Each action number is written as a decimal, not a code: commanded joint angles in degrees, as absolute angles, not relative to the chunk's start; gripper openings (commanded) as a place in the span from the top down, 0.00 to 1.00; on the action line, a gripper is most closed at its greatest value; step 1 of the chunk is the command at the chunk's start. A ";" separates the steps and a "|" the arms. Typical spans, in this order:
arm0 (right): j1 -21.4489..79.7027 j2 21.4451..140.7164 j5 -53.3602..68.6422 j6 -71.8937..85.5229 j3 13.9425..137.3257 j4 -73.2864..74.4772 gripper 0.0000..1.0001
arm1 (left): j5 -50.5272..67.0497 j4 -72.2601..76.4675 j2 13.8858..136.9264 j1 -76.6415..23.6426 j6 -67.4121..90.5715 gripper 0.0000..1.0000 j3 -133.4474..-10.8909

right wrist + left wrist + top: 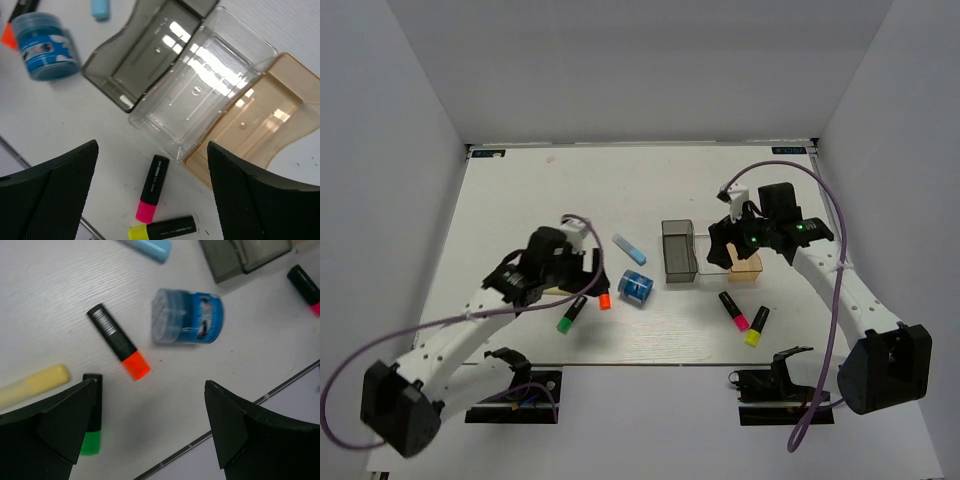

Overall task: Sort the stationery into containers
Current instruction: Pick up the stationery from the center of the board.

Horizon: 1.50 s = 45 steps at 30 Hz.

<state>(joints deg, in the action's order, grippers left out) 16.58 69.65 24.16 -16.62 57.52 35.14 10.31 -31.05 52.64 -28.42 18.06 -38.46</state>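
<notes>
My left gripper point(558, 272) is open and empty above the orange-capped marker point(119, 348), green-capped marker point(91, 422) and cream piece point(35, 384). The blue tub lies on its side right of them, with the light-blue stick point(629, 249) behind it. My right gripper point(735, 240) is open and empty over the three joined bins: dark-grey point(145, 55), clear point(200, 85) and tan-orange point(255, 120), all empty. The pink-capped marker point(152, 195) and yellow-capped marker point(162, 230) lie in front of the bins, below my right gripper point(152, 145).
White walls close in the table on the left, back and right. The table's front edge point(225, 425) runs just in front of the markers. The arm bases point(510, 385) stand at the near edge.
</notes>
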 commanded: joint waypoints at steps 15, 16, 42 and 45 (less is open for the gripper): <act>13.71 68.38 12.13 -8.09 55.90 32.43 0.10 | -21.27 -33.75 88.23 -54.22 20.21 0.00 -64.07; 13.62 68.29 12.39 -8.17 55.90 32.43 0.10 | -21.53 -33.23 89.20 -54.40 21.52 0.00 -64.16; 10.37 66.62 15.99 -9.14 54.49 31.99 0.10 | -18.28 -30.50 98.09 -55.81 33.93 0.77 -61.70; 10.02 66.62 16.69 -9.14 54.32 31.91 0.10 | -18.89 -32.60 96.86 -56.34 32.87 1.00 -63.88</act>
<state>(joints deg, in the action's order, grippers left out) 10.52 67.90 15.00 -9.02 54.57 32.84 -18.15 -30.63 98.06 -55.48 32.91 -61.67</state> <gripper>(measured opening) 0.904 0.818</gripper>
